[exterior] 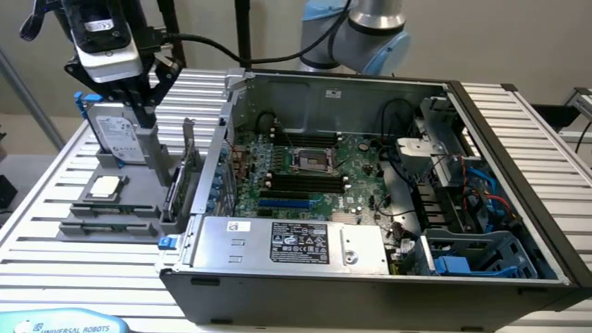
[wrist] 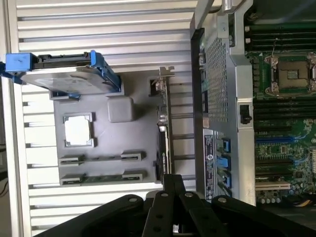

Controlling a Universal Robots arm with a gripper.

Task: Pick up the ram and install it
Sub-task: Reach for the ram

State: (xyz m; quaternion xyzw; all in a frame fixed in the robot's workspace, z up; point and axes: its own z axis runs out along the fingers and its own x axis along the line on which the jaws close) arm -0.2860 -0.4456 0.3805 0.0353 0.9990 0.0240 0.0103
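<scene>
Claw (exterior: 145, 116) is hanging pinched together, gripping nothing, high above the parts; ram (wrist: 101, 177) is sitting in the gray tray (wrist: 143, 128) below it, not touching.

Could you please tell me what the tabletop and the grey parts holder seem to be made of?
The tabletop looks like bare aluminium: pale ribbed slats, dull sheen. The parts holder looks like matte grey plastic, perhaps painted: uniform colour, no glint.

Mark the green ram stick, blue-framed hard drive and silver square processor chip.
green ram stick (wrist: 101, 177), wrist view, its middle
blue-framed hard drive (exterior: 116, 135), exterior view, its labelled face
silver square processor chip (wrist: 79, 131), wrist view, its centre
</scene>
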